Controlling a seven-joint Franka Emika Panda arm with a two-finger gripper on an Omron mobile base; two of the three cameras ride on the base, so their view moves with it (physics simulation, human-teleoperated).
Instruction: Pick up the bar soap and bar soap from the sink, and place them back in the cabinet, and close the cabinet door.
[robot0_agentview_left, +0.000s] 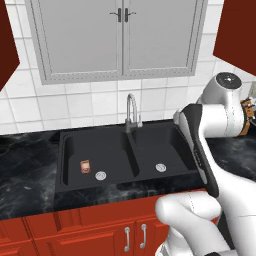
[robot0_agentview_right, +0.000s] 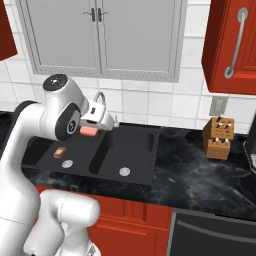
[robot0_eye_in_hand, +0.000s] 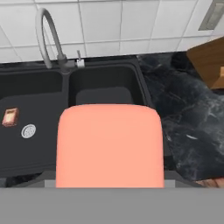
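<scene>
Left base view
Nearest: red drawer-fronted units (robot0_agentview_left: 75, 227) with short silver pulls run along the bottom, under the dark marble counter (robot0_agentview_left: 25, 180).
Sink (robot0_agentview_left: 112, 177): black, two basins, each with a round silver drain; the curved faucet (robot0_agentview_left: 131, 111) rises behind the divider.
Brown bar soap (robot0_agentview_left: 85, 166): lies on the floor of the left basin, just beside that basin's drain.
Arm (robot0_agentview_left: 210, 135): white, bends up over the counter right of the sink; its hand is hidden behind the forearm.
Wall: pale grey two-door cabinet (robot0_agentview_left: 120, 37) above the white tiles.

Right base view
Nearest: white arm fills the lower left, its elbow high over the sink's left side.
Gripper (robot0_agentview_right: 90, 130): raised above the sink, near the faucet, clamped on the salmon-pink bar soap (robot0_agentview_right: 89, 131), which is clear of the basin.
Brown bar: on the floor of the left basin, beside the drain.
Cabinet door (robot0_agentview_right: 233, 45): red panelled, with a long silver bar handle, at the upper right; whether it stands ajar I cannot tell.
Counter right of the sink: wooden knife block (robot0_agentview_right: 219, 137) near the wall outlet.

Hand view
Nearest: pink bar takes up the lower middle, held between the fingers, which it hides.
Below it: both basins, the brown bar and a drain in the left one, well apart from the pink bar.
Right edge: a corner of the knife block.
</scene>
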